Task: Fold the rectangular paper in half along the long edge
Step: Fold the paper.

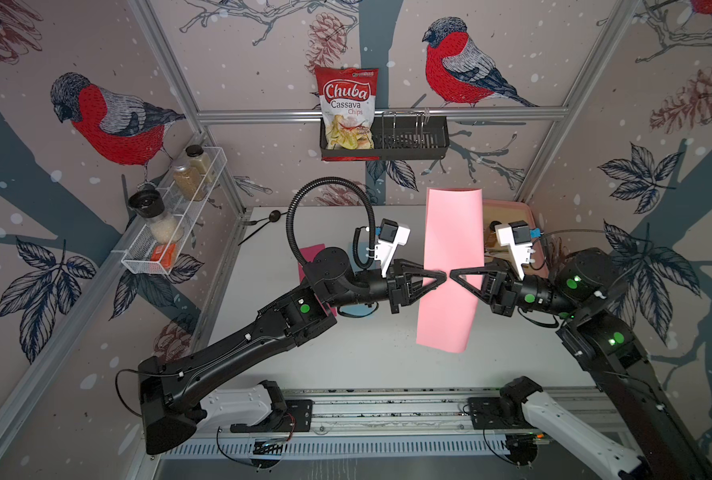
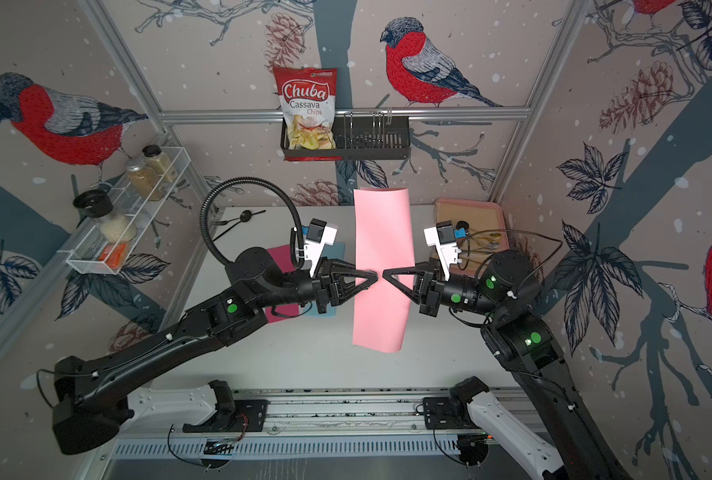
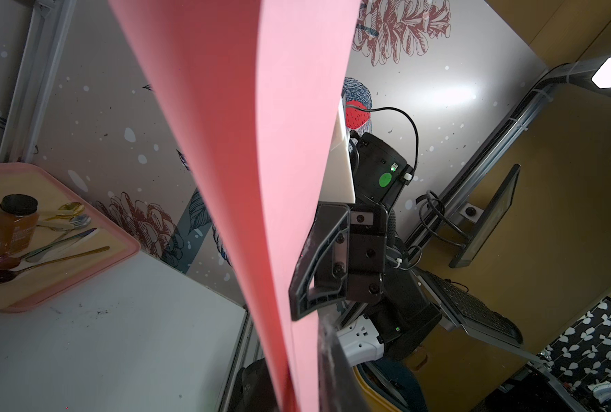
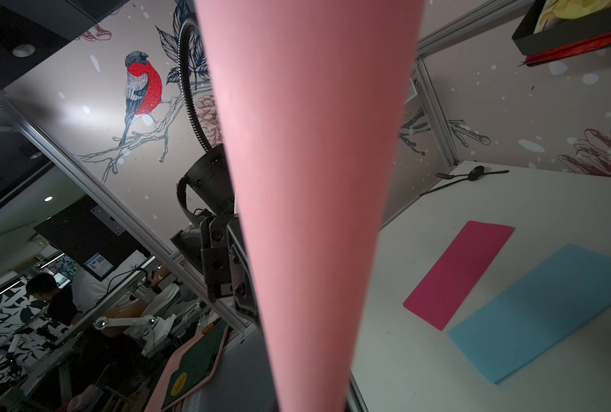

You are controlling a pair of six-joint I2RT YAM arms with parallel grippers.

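The pink rectangular paper (image 1: pixel 454 232) (image 2: pixel 383 232) hangs in the air above the white table, bent over itself, with a rounded bend along its long side. My left gripper (image 1: pixel 443 276) reaches in from the left and is closing on the paper near its middle. My right gripper (image 1: pixel 454 276) comes from the right and is shut on the same spot, tips almost meeting the left's. In the left wrist view the paper (image 3: pixel 243 142) runs down into my jaws. In the right wrist view the paper (image 4: pixel 314 178) hides my own fingers.
A pink tray (image 2: pixel 466 203) with a jar and spoons sits at the back right. A magenta sheet (image 4: pixel 457 274) and a blue sheet (image 4: pixel 546 321) lie on the table under the left arm. Black cutlery (image 1: pixel 262 220) lies at the back left.
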